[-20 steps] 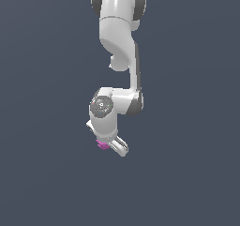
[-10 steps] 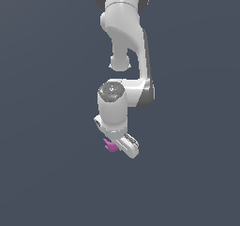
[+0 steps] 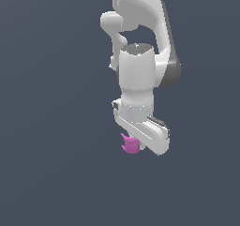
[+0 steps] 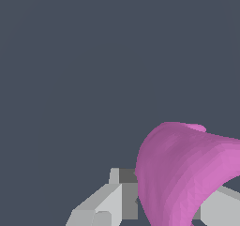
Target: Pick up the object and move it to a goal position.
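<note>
exterior view: small magenta-pink curved matte lump with pointed tips (image 3: 130, 145) sits at the low end of the white robot arm (image 3: 140, 70), poking out on the exterior view's left of the white end effector (image 3: 138, 145), touching its underside. plain dark grey-blue background all round, no bench surface distinguishable, so can't tell if the lump is lifted or resting. to the right of it the end effector body runs diagonally down toward the exterior view's right. wrist view: grey finger (image 4: 110, 199) on one side, pink lump (image 4: 187, 173) fills the lower right, second finger on the other side, both pressed against it: end effector closed on the lump, narrow gap.
</note>
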